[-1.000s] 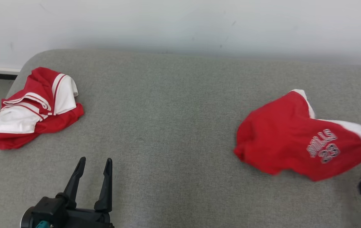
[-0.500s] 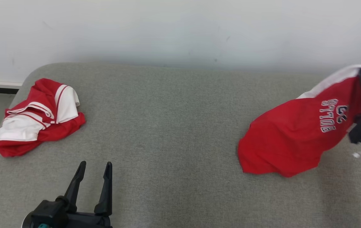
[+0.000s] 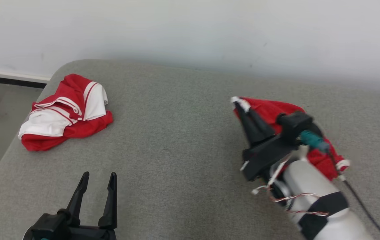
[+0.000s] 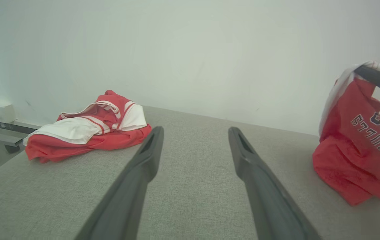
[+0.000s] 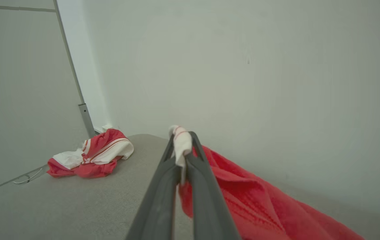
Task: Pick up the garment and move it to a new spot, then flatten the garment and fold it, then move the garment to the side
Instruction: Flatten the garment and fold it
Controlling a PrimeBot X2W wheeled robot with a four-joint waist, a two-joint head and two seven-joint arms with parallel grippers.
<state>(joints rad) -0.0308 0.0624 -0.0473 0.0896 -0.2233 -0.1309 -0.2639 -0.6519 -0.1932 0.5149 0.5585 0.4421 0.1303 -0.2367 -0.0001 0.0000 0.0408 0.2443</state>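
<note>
A red garment with white trim and grey lettering hangs from my right gripper, which is shut on its white edge. The cloth trails down behind and under my right arm onto the grey cushion; in the left wrist view the garment droops at the far right with its lower part bunched on the surface. My left gripper is open and holds nothing, low at the front left over bare cushion.
A second crumpled red and white garment lies at the cushion's far left corner. The grey cushion runs wide, with its rounded left edge dropping to the floor. A white wall stands close behind.
My right gripper has swung in from the right edge toward the middle, carrying the red garment up and leftward. The head camera has turned left. The left gripper has stayed put.
</note>
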